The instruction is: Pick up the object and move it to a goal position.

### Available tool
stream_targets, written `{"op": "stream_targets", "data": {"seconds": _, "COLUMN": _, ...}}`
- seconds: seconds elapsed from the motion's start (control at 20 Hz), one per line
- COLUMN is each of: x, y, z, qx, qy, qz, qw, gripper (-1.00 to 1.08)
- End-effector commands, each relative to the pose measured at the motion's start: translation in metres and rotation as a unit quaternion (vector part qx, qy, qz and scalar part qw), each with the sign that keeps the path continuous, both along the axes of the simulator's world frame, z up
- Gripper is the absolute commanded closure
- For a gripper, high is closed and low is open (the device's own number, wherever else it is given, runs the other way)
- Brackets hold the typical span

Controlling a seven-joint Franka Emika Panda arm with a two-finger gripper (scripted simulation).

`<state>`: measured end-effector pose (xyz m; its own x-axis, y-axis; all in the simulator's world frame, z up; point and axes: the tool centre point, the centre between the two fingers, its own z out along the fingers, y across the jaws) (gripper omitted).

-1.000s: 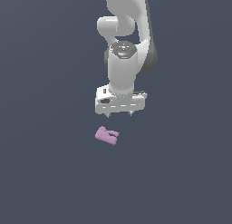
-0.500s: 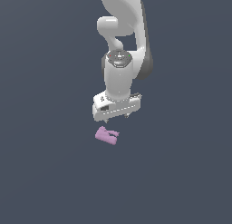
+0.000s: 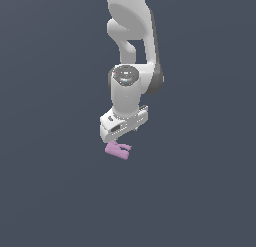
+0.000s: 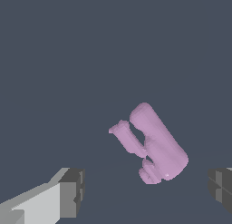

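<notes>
wrist view is showing the object (image 4: 154, 146) as a small pink-lilac blocky piece with two stubby prongs at one end, lying on the dark grey floor (image 4: 90, 60) between the fingers (image 4: 72, 193), touching neither. the arm (image 3: 131, 56) is reaching straight down, its gripper (image 3: 121, 139) hanging wide open and empty just above the piece. no writing is showing anywhere.

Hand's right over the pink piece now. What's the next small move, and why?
Probably keep lowering a little, then close. In the wrist view the pink piece lies between the two spread fingers, neither touching it, and it sits nearer one finger than the other. In the exterior view the hand is just above the piece, so a slight centering while descending seems wise.
</notes>
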<state>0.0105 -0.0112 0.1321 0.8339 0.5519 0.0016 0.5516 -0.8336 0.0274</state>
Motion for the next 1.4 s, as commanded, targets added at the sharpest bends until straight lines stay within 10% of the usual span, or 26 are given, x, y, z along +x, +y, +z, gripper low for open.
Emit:
{"op": "stream_targets", "data": {"seconds": 0.0, "x": 0.001, "y": -0.004, "z": -0.006, "qx": 0.000, "qy": 0.002, "qz": 0.032, "qw": 0.9995, "gripper": -0.92}}
{"op": "stream_targets", "data": {"seconds": 1.35, "x": 0.008, "y": -0.034, "z": -0.062, "qx": 0.007, "qy": 0.011, "qz": 0.305, "qw": 0.9524, "gripper": -0.92}}
